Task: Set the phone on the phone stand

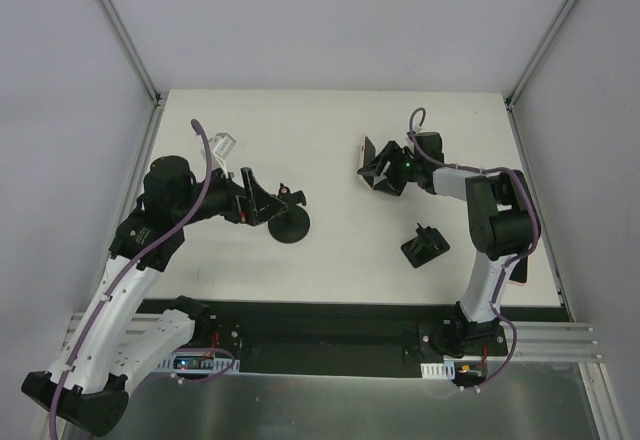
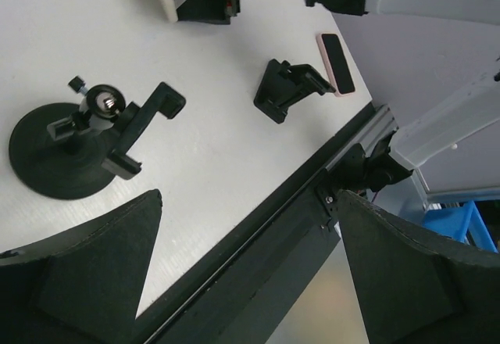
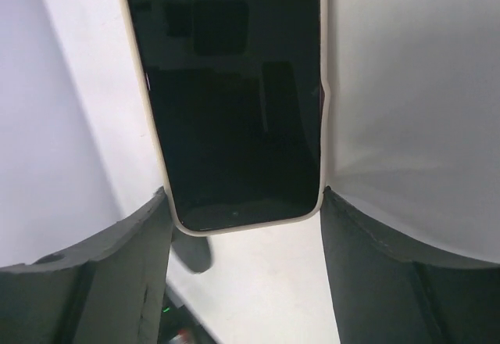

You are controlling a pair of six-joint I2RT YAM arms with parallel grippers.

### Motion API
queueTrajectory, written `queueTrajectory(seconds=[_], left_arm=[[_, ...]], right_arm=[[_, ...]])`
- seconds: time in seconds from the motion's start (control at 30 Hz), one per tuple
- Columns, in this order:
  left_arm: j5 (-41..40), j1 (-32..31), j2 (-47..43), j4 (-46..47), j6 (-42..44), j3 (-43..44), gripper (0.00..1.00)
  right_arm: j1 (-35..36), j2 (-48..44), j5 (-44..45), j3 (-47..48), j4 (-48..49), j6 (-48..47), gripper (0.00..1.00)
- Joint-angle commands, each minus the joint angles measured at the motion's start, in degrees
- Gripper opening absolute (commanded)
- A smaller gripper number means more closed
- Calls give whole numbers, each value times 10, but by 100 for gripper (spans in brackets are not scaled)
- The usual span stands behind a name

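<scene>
The right gripper [image 3: 244,199] is clamped on a cream-cased phone [image 3: 234,102]. The left gripper [image 2: 248,199] hangs spread wide beside the round-based phone stand [image 2: 58,152].

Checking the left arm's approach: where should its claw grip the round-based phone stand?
Probably the short neck of the phone stand, between its disc base and clamp cradle, approached low from the side of the left claw. The base lies flat on the table, leaving little to pinch, and the cradle should stay free for the phone in the right claw.
</scene>
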Motion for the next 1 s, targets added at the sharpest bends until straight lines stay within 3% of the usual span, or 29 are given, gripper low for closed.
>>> queueTrajectory(seconds=[0.0, 0.2, 0.4, 0.5, 0.6, 0.63, 0.7, 0.73, 0.77, 0.83, 0.97], left_arm=[[76, -5, 16, 52, 32, 39, 92], [62, -31, 53, 88, 50, 71, 87], [-33, -152, 92, 105, 96, 109, 83], [-63, -177, 107, 104, 86, 122, 83], [-63, -179, 97, 106, 66, 116, 87], [-66, -179, 90, 106, 65, 103, 87], [-91, -179, 55, 106, 70, 85, 89], [-101, -180, 41, 106, 75, 63, 89], [-113, -179, 10, 105, 85, 51, 91], [-151, -179, -20, 104, 92, 22, 93], [-200, -179, -86, 97, 88, -6, 93]], right_arm=[[12, -49, -127, -19, 139, 157, 1], [10, -110, -125, -64, 243, 281, 1], [10, -133, -105, -147, 464, 470, 1], [10, -131, -120, -140, 474, 462, 1], [24, -148, -149, -74, 272, 287, 9], [35, -164, -136, -59, 136, 182, 19], [51, -176, -68, 3, 12, 60, 39], [69, -173, -30, 31, -133, -46, 64], [81, -164, 56, 67, -198, -88, 76], [116, -122, 127, 159, -331, -152, 96], [151, -32, 216, 274, -440, -220, 96]])
